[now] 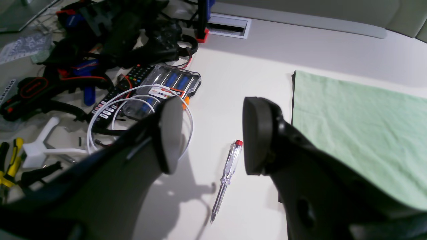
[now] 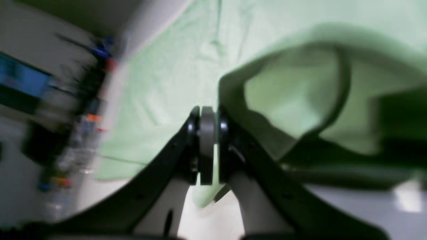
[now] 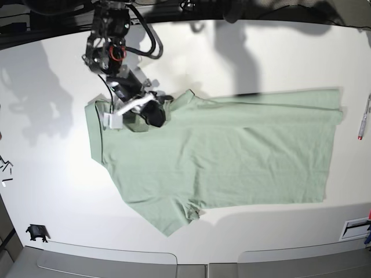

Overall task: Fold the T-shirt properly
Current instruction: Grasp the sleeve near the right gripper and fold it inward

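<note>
The pale green T-shirt [image 3: 232, 156] lies spread on the white table [image 3: 52, 191], its hem toward the right and one sleeve at the lower left. My right gripper [image 3: 153, 113] sits at the shirt's upper left, near the collar. In the right wrist view it [image 2: 207, 133] is shut on a raised fold of the green cloth [image 2: 293, 100]; that view is blurred. My left gripper [image 1: 213, 133] is open and empty above bare table, just left of the shirt's straight edge [image 1: 360, 133]. The left arm does not show in the base view.
A clear tester screwdriver [image 1: 227, 173] lies under the left gripper and shows at the base view's right edge [image 3: 363, 119]. Beyond it lie a clear bit case [image 1: 166, 86], a white cable [image 1: 100, 123], yellow pliers [image 1: 10, 160] and black gear. A cable slot [image 1: 230, 28] is set in the table.
</note>
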Controlling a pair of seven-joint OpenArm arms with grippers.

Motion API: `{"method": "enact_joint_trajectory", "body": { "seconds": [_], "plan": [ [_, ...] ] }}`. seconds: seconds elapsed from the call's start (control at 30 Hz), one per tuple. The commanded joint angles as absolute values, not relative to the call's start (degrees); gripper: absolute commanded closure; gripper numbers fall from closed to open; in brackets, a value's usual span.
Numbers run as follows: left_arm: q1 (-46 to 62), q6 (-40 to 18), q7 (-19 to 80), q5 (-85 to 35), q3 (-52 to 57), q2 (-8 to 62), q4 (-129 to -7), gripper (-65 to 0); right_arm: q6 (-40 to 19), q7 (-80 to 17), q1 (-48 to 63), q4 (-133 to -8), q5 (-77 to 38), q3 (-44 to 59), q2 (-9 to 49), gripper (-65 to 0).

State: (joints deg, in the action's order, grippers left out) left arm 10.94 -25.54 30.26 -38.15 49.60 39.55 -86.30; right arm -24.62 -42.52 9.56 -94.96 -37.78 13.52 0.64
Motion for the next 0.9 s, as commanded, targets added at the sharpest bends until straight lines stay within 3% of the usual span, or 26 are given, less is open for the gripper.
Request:
{"method": "enact_joint_trajectory", "body": {
  "seconds": [0.0,0.37,0.6,0.77,0.8,0.87],
  "plan": [
    [10.6,-25.6,28.7,-39.1,50.2,41.3,-87.1,-27.1,-25.3,-39.5,7.6,-96.1,-36.5,12.1,0.6,0.0],
    [10.6,-25.6,28.7,-39.1,50.2,41.3,-87.1,-27.1,-23.4,-30.6,0.0,-96.0,-16.3,6.2,0.5,0.0],
    [10.6,-25.6,28.7,-39.1,50.2,41.3,-87.1,-27.0,-23.4,-27.3,-0.3,-96.0,-13.5,6.2,0.5,0.0],
    [10.6,-25.6,28.7,-39.1,50.2,41.3,-87.1,-27.0,-23.3,-26.4,-0.3,-96.0,-13.5,6.2,0.5,-33.0],
    [10.6,-25.6,28.7,-39.1,50.2,41.3,-87.1,-27.0,-23.3,-26.2,-0.3,-96.0,-13.5,6.2,0.5,-36.5],
    [10.6,-25.6,28.7,-39.1,50.2,41.3,-87.1,-27.0,-23.0,-25.5,-0.3,-96.0,-13.5,6.2,0.5,-37.3]
  ]
}}
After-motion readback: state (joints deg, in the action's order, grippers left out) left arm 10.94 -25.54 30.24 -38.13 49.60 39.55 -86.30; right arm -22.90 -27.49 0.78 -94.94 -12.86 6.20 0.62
